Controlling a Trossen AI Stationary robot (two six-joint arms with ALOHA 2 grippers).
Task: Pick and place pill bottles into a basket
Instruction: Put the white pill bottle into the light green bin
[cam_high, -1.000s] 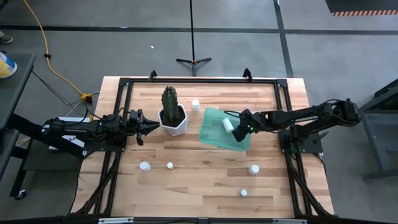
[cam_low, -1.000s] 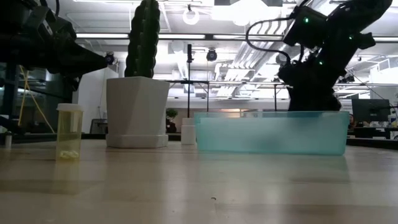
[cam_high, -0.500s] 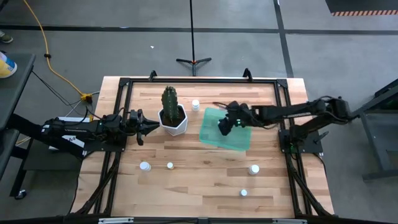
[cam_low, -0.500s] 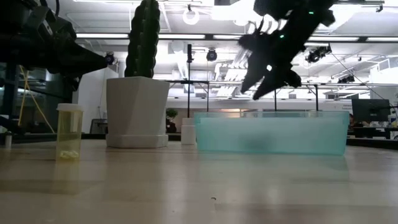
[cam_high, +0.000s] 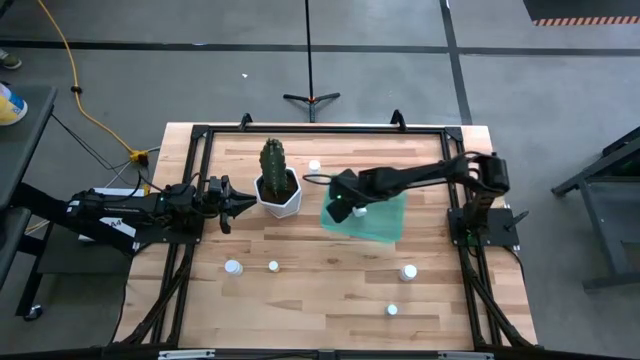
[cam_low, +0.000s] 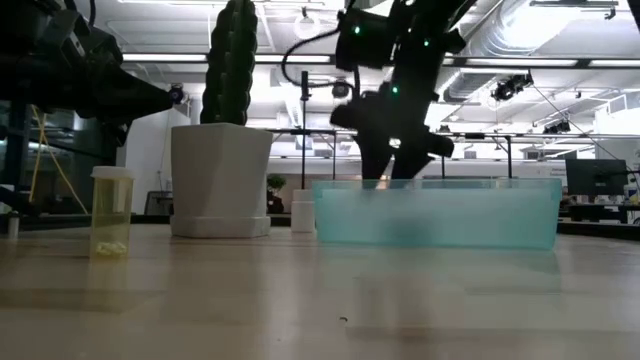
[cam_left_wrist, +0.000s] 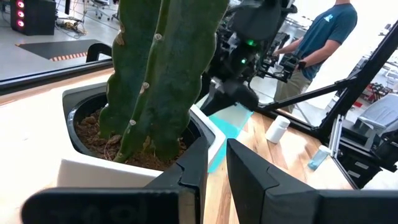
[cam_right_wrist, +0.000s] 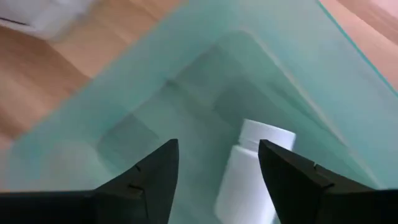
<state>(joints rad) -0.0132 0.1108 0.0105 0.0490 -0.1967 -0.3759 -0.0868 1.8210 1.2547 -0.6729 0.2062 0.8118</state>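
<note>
The teal basket (cam_high: 365, 216) lies right of the white cactus pot (cam_high: 279, 194). One white pill bottle (cam_right_wrist: 252, 168) lies on its side on the basket's floor; it also shows in the high view (cam_high: 358, 210). My right gripper (cam_right_wrist: 217, 177) is open and hovers over the basket's left end (cam_high: 338, 207), fingers either side of that bottle and above it. My left gripper (cam_high: 238, 203) is part open and empty, just left of the pot. Other bottles stand on the table: one far (cam_high: 314, 166), two near left (cam_high: 233, 267) (cam_high: 273, 266), two near right (cam_high: 408, 271) (cam_high: 392, 310).
The cactus pot (cam_low: 220, 180) stands close between the two grippers. A black frame (cam_high: 320, 129) runs round the table's edges. A person (cam_left_wrist: 317, 43) stands beyond the table's right side. Bare wood (cam_high: 330, 280) lies between the near bottles.
My right gripper has swept over the basket from its right end toward the table's left edge, now at the basket's left end. The white bottle that was at its fingers now lies in the basket behind it.
</note>
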